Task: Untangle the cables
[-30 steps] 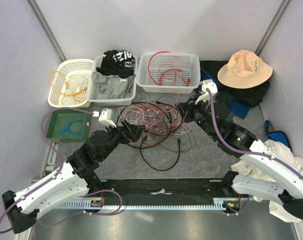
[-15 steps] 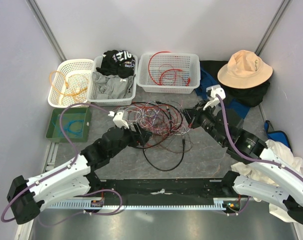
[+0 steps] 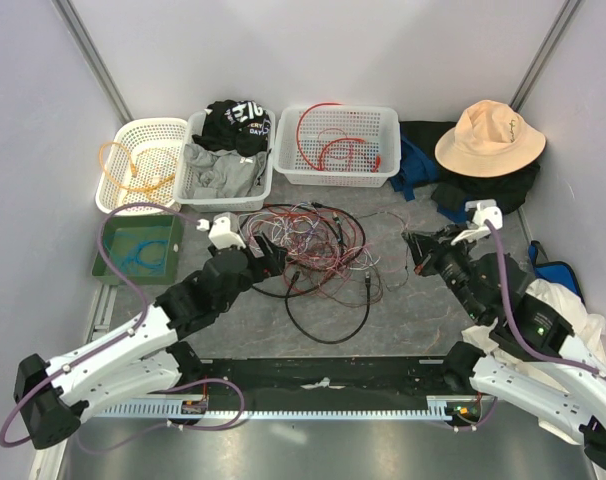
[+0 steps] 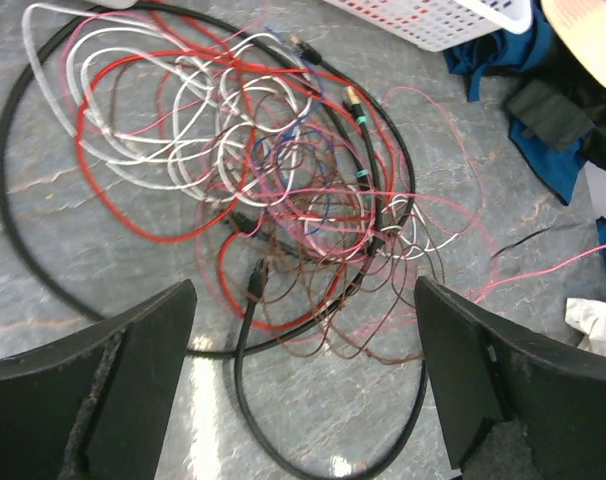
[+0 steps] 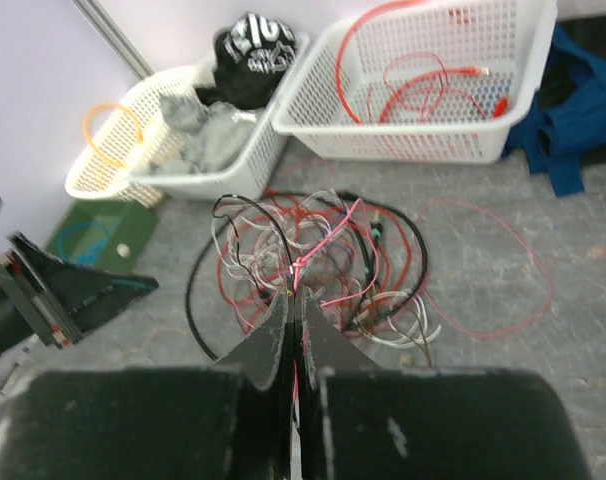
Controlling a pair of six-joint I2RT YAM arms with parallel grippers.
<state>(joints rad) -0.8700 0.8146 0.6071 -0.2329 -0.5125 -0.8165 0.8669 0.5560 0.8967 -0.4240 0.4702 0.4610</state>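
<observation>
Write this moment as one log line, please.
left gripper: open over tangled pile of thin red, white and black cables | right gripper: shut on thin pink wire leading from pile | untangling: unfinished

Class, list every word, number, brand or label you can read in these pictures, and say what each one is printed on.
White print on the black garment in the middle basket: too creased and blurred to read in either view.
No other text can be read anywhere in these pictures.
</observation>
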